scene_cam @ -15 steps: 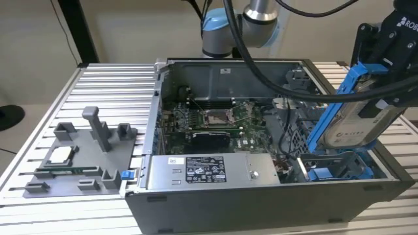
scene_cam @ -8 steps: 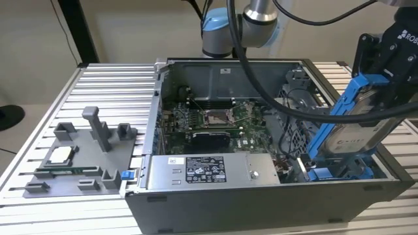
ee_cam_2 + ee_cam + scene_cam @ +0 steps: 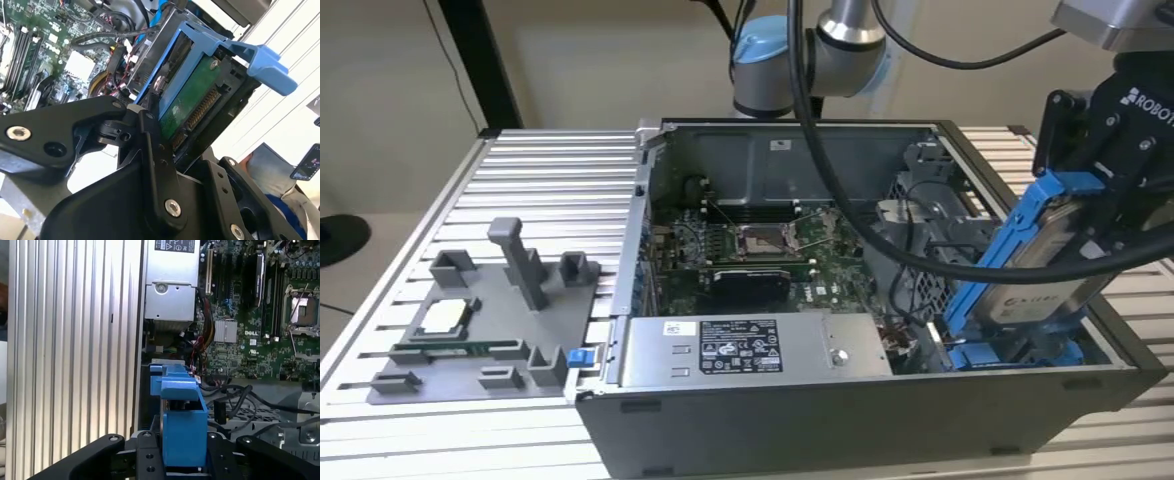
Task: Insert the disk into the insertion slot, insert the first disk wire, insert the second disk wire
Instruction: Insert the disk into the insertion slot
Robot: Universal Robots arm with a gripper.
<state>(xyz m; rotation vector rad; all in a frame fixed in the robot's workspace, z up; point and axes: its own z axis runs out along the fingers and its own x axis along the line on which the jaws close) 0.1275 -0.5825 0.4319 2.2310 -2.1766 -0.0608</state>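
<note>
one gripper (image 3: 1098, 222), fingers pinching the disk (image 3: 1030, 300) on its two broad faces at the upper end. in both wrist views one black finger (image 3: 151, 145) (image 3: 146, 457) sits on each side of the blue carrier (image 3: 200, 37) (image 3: 182, 425), pressed against it. one disk, standing steeply tilted, not flat. its lower edge is down at the blue rails of the insertion slot (image 3: 1007, 353), its upper end well above the case rim. the slot is in the corner of the computer case (image 3: 854, 420) at the exterior view's right, nearest the camera. tight there: case wall just beside the disk on the exterior view's right, and black cables (image 3: 921, 258) crossing just beside its other edge. in the second wrist view the disk's green board (image 3: 192, 107) and connector edge face the camera. one power-supply box (image 3: 747, 345) lies along the near wall, apart from the disk, with red and yellow wires (image 3: 202, 342) between. one motherboard (image 3: 761, 250) with one open cpu socket (image 3: 761, 238). one grey parts tray (image 3: 480, 335) on the slatted table (image 3: 547, 190) at the exterior view's left, with open room around it.
</note>
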